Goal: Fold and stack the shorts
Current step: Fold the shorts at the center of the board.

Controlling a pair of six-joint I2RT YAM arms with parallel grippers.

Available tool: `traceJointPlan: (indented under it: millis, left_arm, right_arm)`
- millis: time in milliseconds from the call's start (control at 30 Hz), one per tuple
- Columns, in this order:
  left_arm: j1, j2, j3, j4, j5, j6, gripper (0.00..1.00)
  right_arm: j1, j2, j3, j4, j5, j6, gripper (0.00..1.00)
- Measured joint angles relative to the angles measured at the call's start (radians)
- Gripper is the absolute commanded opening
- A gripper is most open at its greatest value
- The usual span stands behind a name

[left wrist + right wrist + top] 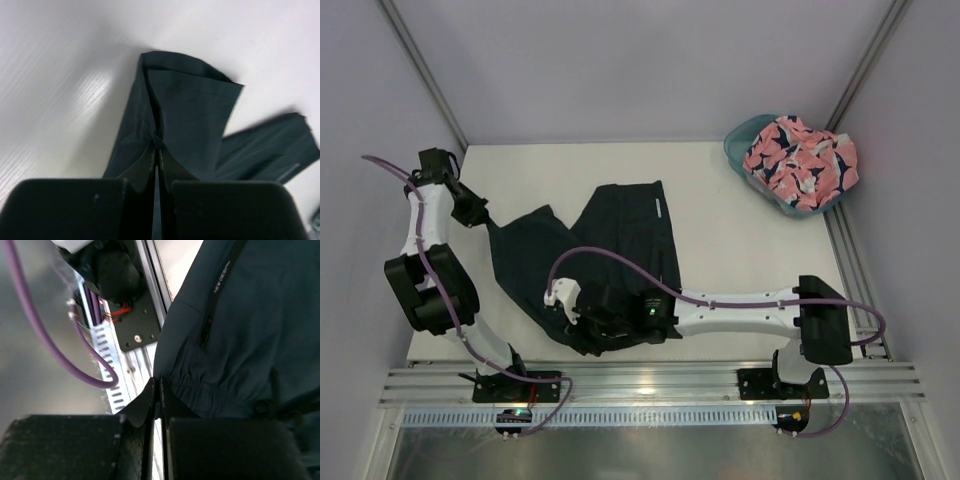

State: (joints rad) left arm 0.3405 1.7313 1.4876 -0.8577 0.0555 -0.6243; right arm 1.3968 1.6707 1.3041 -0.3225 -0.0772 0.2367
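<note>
Entry 1. Showing the navy shorts (620,240) spread on the white table (740,260), well left of the teal tub (735,150). Lying with the gathered waistband toward the arm bases and 2 legs fanning out toward the far side.

Entry 2. Pinching a leg hem of that pair with the left gripper (485,220), with jaws closed flat on a fold of the cloth, far left of the tub. Probably holding this corner so as to draw 1 leg across the other for a first lengthwise fold.

Entry 3. Clamping the elastic waistband edge with the right gripper (582,340), with jaws closed on the fabric as far as the wrist view shows, left of the tub and nearer the arm bases. Probably taking this end so that waist and hem can travel together without the soft cloth bunching.

Entry 4. Showing the salmon-pink printed shorts (800,160) heaped inside the tub, well apart from both grippers. Apparently waiting there for a later turn.

Status: appearing early in the task, with no clean fold made yet and nothing stacked.
</note>
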Motion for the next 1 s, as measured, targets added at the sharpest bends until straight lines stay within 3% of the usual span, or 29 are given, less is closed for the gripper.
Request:
traceJointPlan:
  millis: [333,533,767,1000]
  left_arm:
    - [-0.045,-0.045,-0.069,0.101,0.189,-0.109,0.00]
    - [-0.184,-0.042,-0.042,0.157,0.207,-0.172,0.00]
    - [-0.345,-0.031,0.021,0.319,0.230,-0.278,0.00]
    - [-0.520,0.121,0.132,0.528,0.238,-0.371,0.00]
  right_arm:
    - [0.000,-0.045,-0.137,0.076,0.083,0.058,0.04]
    - [-0.007,-0.118,-0.272,0.123,0.170,0.082,0.04]
    - [-0.032,-0.354,-0.477,0.143,0.384,0.188,0.04]
    - [-0.048,-0.550,-0.706,0.140,0.549,0.367,0.04]
